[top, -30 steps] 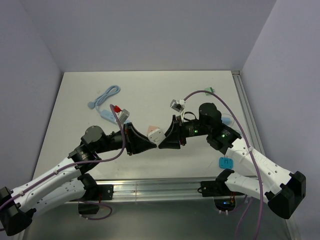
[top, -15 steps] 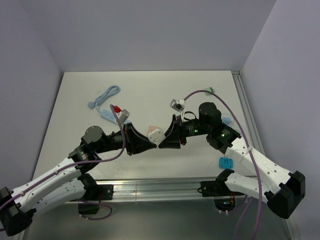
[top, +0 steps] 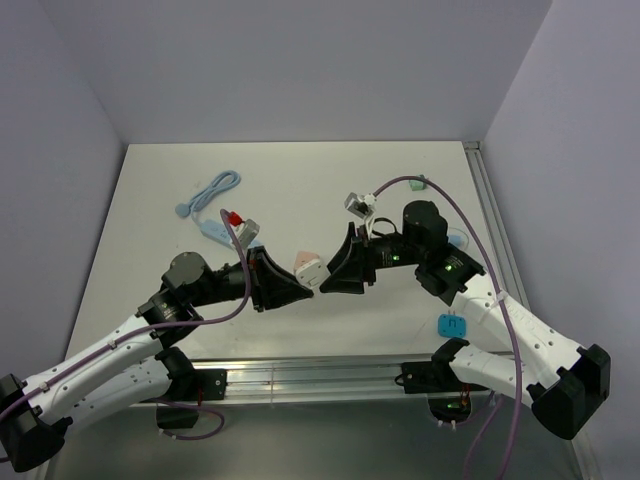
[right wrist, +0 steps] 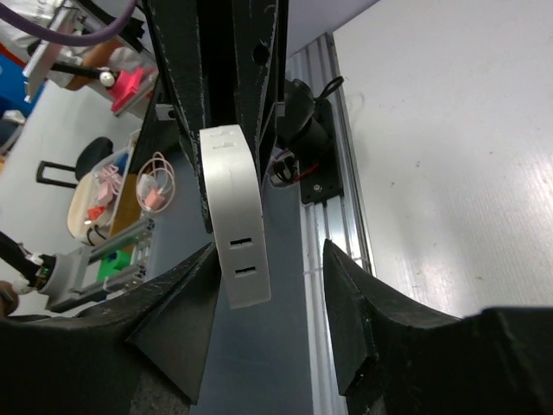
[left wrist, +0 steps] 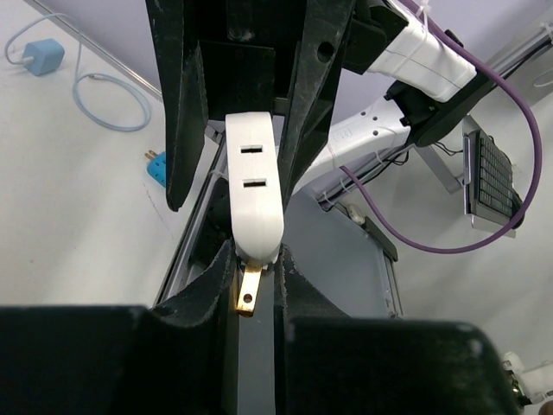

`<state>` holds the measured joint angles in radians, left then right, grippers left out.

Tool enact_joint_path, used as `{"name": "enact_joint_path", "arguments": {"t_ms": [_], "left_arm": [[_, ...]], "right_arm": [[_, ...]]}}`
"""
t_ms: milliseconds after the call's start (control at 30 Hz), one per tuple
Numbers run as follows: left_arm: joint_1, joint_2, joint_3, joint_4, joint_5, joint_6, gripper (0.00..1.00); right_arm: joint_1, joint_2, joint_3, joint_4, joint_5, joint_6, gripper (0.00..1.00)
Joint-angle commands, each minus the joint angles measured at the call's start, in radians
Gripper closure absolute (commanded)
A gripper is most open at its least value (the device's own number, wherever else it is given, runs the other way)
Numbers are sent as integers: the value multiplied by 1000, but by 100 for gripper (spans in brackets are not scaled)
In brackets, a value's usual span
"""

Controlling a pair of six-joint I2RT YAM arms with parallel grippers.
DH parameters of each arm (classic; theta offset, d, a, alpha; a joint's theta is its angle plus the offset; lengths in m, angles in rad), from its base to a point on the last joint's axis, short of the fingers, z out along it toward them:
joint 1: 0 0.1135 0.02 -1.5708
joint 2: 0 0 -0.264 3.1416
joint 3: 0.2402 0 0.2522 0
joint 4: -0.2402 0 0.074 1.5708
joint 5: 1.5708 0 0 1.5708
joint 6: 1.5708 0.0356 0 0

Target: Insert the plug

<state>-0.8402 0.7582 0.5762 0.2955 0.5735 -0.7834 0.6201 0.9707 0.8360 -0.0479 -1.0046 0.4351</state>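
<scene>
The plug (top: pixel 310 267) is a white block with two slots (left wrist: pixel 255 180) and a brass prong (left wrist: pixel 249 290). It hangs above the table between the two arms. My left gripper (left wrist: pixel 257 259) is shut on its pronged end, the prong lying between the fingers (top: pixel 285 288). My right gripper (right wrist: pixel 270 251) faces it from the other side and stands open around the slotted end (right wrist: pixel 233 220). The plug lies close by the right gripper's left finger (right wrist: pixel 177 328), with a wide gap to its right finger (right wrist: pixel 359 320). In the top view the right gripper (top: pixel 330 277) is just right of the plug.
On the table at the back left lies a light blue cable (top: pixel 207 193). A small grey adapter (top: pixel 355 206) and a green connector (top: pixel 418 181) lie behind the right arm. A blue plug (top: pixel 452 325) lies near the front right edge.
The right gripper's jaws have spread apart off the plug and that arm has shifted slightly to the right. The left gripper keeps its hold, unmoved.
</scene>
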Motion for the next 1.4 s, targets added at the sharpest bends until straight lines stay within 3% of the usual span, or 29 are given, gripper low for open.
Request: {"name": "enact_joint_path", "arguments": {"t_ms": [0, 133, 233, 300, 433, 467, 500, 533, 600, 633, 900, 1000, 1033, 1367], "left_arm": [[-7, -5, 7, 71, 55, -19, 100], [-7, 22, 10, 88, 43, -25, 100], [-7, 59, 37, 88, 45, -28, 100], [-7, 72, 50, 80, 39, -28, 100], [-7, 69, 82, 10, -35, -5, 99], [-7, 66, 88, -37, -75, 1, 95], [-7, 63, 94, -59, -95, 9, 86], [-7, 58, 102, -79, -110, 12, 64], [-7, 46, 109, -140, -153, 25, 4], [-7, 40, 120, -163, -170, 32, 1], [-7, -7, 105, -153, -173, 33, 2], [-7, 21, 103, -119, -132, 27, 18], [-7, 27, 100, -107, -115, 26, 28], [-7, 46, 73, -18, -14, -2, 53]], "right_arm": [[-16, -1, 8, 126, -32, 49, 44], [-5, -9, -9, 166, -98, 53, 48], [1, -10, -18, 166, -106, 59, 74], [0, -12, -26, 160, -106, 60, 96], [0, -38, -34, 110, -80, 39, 100], [1, -50, -28, 88, -53, 18, 100], [0, -55, -25, 70, -39, 7, 100], [1, -59, -18, 27, -26, -1, 100], [-2, -69, -6, -12, 7, -31, 100], [-2, -72, -2, -51, 17, -42, 100], [0, -104, -61, -60, 12, -1, 100], [0, -118, -67, -47, 18, 24, 100], [-2, -118, -69, -35, 12, 30, 100], [0, -102, -77, 31, -37, 96, 100]]}}
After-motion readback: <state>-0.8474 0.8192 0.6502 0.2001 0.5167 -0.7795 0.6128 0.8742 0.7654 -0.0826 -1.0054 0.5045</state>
